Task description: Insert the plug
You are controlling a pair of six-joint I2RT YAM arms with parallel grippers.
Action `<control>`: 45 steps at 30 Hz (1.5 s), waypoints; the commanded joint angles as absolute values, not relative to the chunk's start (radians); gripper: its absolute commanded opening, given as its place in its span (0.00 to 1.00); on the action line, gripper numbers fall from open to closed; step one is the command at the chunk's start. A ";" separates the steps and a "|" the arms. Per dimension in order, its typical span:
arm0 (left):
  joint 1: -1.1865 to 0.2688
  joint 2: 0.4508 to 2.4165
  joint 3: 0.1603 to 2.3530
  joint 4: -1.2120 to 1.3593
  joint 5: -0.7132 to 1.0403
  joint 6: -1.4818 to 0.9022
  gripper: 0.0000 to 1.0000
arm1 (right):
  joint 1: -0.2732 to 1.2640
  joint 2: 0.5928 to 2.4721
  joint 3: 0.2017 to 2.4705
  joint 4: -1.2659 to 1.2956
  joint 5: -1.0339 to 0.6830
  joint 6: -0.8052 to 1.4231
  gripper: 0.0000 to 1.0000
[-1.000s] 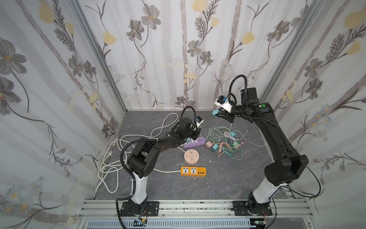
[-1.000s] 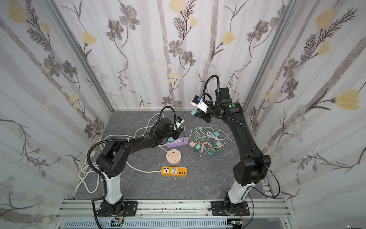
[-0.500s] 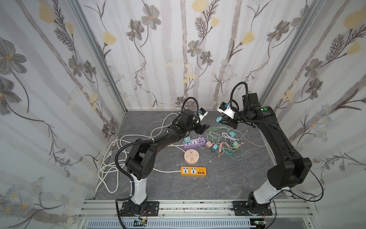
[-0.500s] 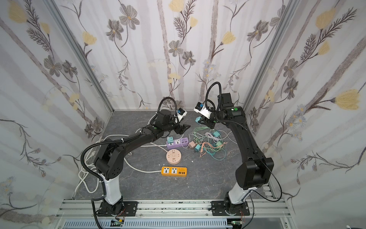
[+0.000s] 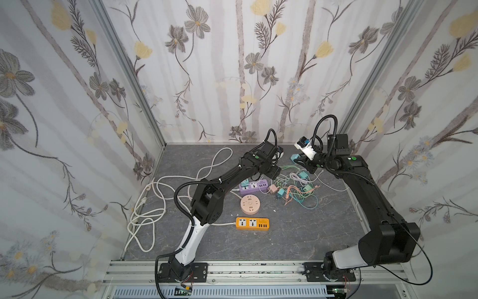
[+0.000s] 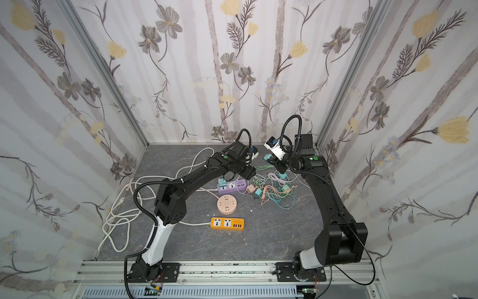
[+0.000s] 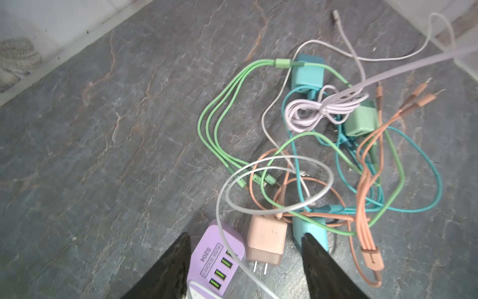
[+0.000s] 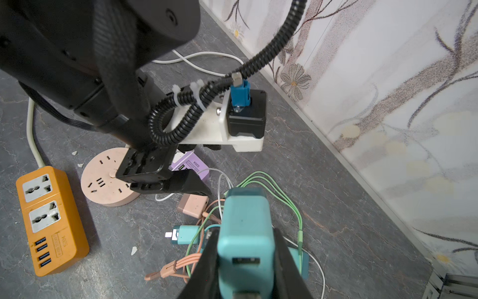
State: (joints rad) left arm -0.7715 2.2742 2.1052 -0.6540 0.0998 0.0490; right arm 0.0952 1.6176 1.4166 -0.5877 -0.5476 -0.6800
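Observation:
My right gripper (image 8: pixel 245 259) is shut on a teal plug block (image 8: pixel 245 227), held above the floor near the back wall; in both top views the plug (image 5: pixel 294 157) (image 6: pixel 267 157) hangs beyond the cable tangle. My left gripper (image 7: pixel 245 239) is open and empty, hovering over the end of the purple power strip (image 7: pixel 217 259) and a pink charger (image 7: pixel 266 243) lying prongs out. In a top view the left gripper (image 5: pixel 275 172) sits just behind the purple strip (image 5: pixel 252 187). A small teal plug (image 5: pixel 246 180) stands in the strip's left end.
A tangle of green, teal, orange and lilac cables (image 5: pixel 297 189) with several small chargers lies right of the purple strip. A round pink socket (image 5: pixel 249 204) and an orange power strip (image 5: pixel 252 224) lie nearer the front. White cords (image 5: pixel 150 204) loop at the left.
The left gripper opened and lifted back off the purple strip, leaving a small teal plug there. The right gripper came lower and a little right, still holding its teal plug.

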 commanded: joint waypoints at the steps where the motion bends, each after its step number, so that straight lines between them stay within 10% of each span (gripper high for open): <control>1: -0.789 2.321 2.159 -0.768 -0.034 0.000 0.68 | 0.093 1.613 1.414 -0.513 -0.560 -0.659 0.00; 13: -0.801 2.432 2.306 -0.929 -0.024 -0.096 0.55 | 0.093 1.613 1.410 -0.495 -0.576 -0.655 0.00; 22: -0.777 2.340 2.282 -0.733 -0.041 -0.047 0.00 | 0.101 1.613 1.414 -0.516 -0.639 -0.680 0.00; 30: -0.691 2.158 2.092 -0.435 0.024 -0.082 0.00 | 0.129 1.646 1.479 -0.566 -0.636 -0.729 0.00; 37: -0.778 2.237 2.232 -0.788 -0.088 -0.080 0.47 | 0.132 1.654 1.488 -0.568 -0.619 -0.733 0.00; 45: -0.897 2.274 2.237 -0.900 -0.231 -0.305 0.50 | 0.132 1.631 1.449 -0.556 -0.581 -0.733 0.00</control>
